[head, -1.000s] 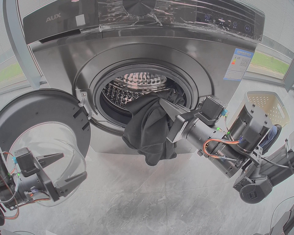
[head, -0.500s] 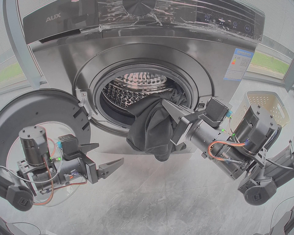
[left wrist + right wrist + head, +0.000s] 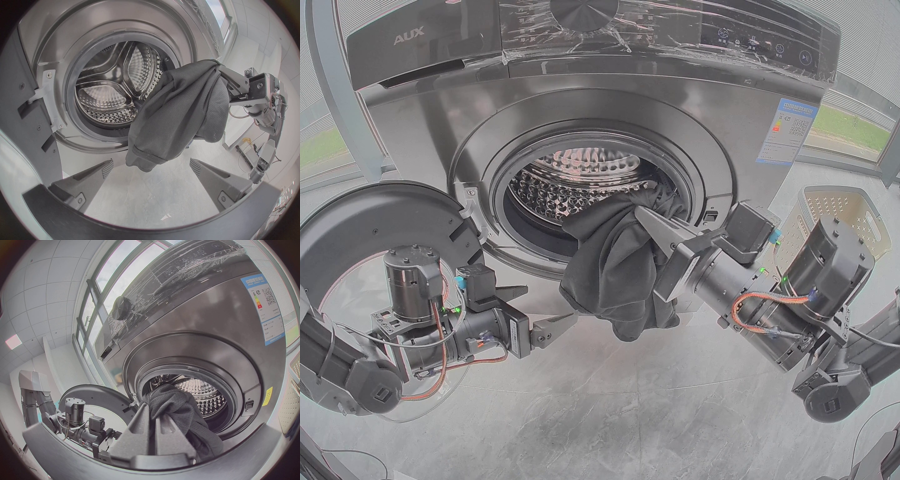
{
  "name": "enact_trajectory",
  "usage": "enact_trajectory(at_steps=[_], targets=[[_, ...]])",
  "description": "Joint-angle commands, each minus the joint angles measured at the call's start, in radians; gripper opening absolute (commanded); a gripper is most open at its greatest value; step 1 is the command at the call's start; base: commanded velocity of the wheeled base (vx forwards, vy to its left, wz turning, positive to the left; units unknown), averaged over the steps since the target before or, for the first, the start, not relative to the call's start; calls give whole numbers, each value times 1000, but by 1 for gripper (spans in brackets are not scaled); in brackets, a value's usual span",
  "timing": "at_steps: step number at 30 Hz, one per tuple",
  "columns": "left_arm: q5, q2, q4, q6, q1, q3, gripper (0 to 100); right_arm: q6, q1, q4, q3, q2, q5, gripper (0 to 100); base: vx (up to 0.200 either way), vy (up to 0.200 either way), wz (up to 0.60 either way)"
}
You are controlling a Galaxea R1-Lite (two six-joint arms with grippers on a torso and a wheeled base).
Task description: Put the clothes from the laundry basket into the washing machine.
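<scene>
One dark garment (image 3: 612, 262) hangs from my right tool (image 3: 642, 214), whose fingers are pressed together on a bunched fold of the cloth. That pinched fold sits at the right side of the round mouth of the washing machine (image 3: 600, 106). From there the cloth drapes down across the lower lip of the opening and over the machine's front panel. Its lowest edge dangles free above the floor (image 3: 600, 406). The garment is at the mouth and not yet inside the drum (image 3: 575, 181), whose dimpled steel wall shows behind and to the left of the cloth.

My left tool (image 3: 550, 303) hovers low in front of the machine, just left of the hanging cloth, with its fingers spread and nothing between them. It points toward the garment's lower part but is apart from it. The door (image 3: 375, 219) stands swung open on the left, behind my left arm. The laundry basket (image 3: 850, 212) sits on the floor to the right of the machine, largely hidden by my right arm, so I cannot tell what it holds.
</scene>
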Motion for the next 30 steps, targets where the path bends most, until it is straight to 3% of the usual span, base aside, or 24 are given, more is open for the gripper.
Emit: enact_trajectory(at_steps=[1, 30], targets=[[-1, 26, -1, -1, -14, -19, 100, -1, 2, 0, 2, -3, 0, 0, 0, 0, 0], [-24, 279, -134, 2, -24, -235, 100, -1, 32, 0, 9, 0, -11, 0, 0, 0, 0]])
